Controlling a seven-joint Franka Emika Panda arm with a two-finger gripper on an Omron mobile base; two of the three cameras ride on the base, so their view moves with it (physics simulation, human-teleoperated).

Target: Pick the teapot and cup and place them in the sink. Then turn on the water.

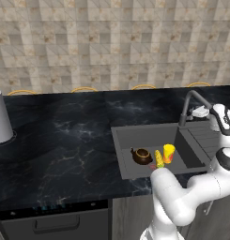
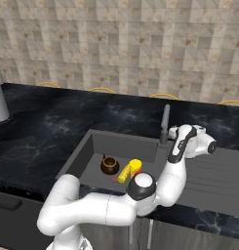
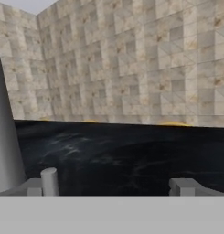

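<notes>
In the left base view the teapot (image 1: 141,156) and cup (image 1: 169,153) sit in the sink (image 1: 135,136), well below the hand up by the tap (image 1: 191,99). The right base view shows the same. In the hand view the fingers (image 3: 114,183) stand wide apart, holding nothing, over the dark surface (image 3: 131,151).

The arm (image 1: 182,201) covers the front edge of the sink (image 1: 135,133). The grey pot (image 1: 0,117) is cut off by the left edge. The yellow cup (image 2: 135,167) sits beside the corn.
</notes>
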